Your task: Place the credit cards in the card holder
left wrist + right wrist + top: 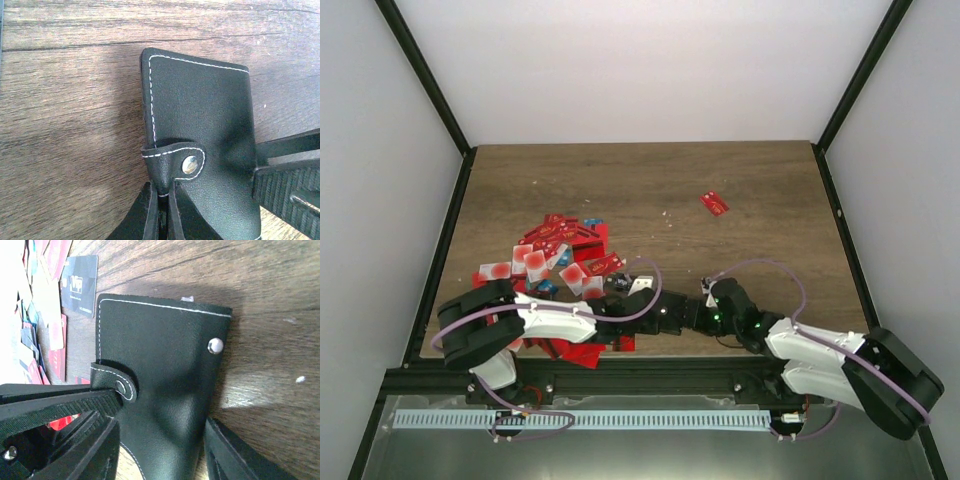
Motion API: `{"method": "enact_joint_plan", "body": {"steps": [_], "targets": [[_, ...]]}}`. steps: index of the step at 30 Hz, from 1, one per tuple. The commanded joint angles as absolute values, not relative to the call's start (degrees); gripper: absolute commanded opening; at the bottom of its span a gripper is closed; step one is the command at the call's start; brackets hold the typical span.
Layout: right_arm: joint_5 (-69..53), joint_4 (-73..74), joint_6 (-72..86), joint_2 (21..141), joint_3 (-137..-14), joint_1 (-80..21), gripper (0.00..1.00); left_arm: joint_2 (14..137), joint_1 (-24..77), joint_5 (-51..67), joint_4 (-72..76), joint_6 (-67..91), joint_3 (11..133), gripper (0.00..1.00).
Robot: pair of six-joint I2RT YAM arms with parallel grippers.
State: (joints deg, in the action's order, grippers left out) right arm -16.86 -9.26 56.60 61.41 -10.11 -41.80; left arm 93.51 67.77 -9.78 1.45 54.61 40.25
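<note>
The card holder point(205, 110) is black with white stitching and a snap strap, and it lies low over the wood table. My left gripper point(163, 197) is shut on its strap tab point(172, 160). My right gripper point(162, 450) has its jaws half open around the holder's body point(160, 340). In the top view the two grippers point(670, 314) point(706, 302) meet near the front middle and the holder is mostly hidden between them. The credit cards point(560, 258), mostly red, lie heaped at the left. One red card point(714, 203) lies alone at the back right.
The left arm point(560, 322) lies over the near cards of the heap. A dark card point(79, 285) and red cards point(47, 315) lie just left of the holder. Black frame posts point(440, 250) edge the table on both sides.
</note>
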Motion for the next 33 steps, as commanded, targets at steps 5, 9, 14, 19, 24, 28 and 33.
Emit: {"method": "enact_joint_plan", "body": {"steps": [5, 9, 14, 19, 24, 28, 33], "targets": [[-15.5, -4.4, 54.1, 57.9, -8.7, -41.7, 0.9, 86.4, 68.2, -9.3, 6.4, 55.7, 34.6, 0.04], [-17.8, -7.8, 52.2, 52.8, -6.7, -41.7, 1.0, 78.1, 68.2, -8.6, 9.0, 55.5, 30.1, 0.04], [-26.2, -11.9, 50.3, 47.2, -4.8, -41.7, 1.0, 70.3, 68.2, -5.6, 13.9, 55.7, 24.8, 0.04], [-35.3, -21.6, 52.6, 42.6, -1.4, -41.7, 1.0, 65.5, 68.2, -2.9, 16.9, 56.5, 21.3, 0.04], [-38.4, -24.6, 53.9, 39.7, -0.5, -41.7, 0.93, 61.8, 68.2, 0.1, 21.1, 57.6, 18.3, 0.04], [-40.7, -26.7, 54.7, 39.2, -0.4, -41.7, 0.85, 61.9, 68.3, 2.4, 23.8, 57.7, 18.0, 0.04], [-41.2, -26.8, 55.3, 38.4, -0.3, -41.7, 0.68, 62.3, 69.2, 2.7, 26.3, 58.5, 17.7, 0.04]]}}
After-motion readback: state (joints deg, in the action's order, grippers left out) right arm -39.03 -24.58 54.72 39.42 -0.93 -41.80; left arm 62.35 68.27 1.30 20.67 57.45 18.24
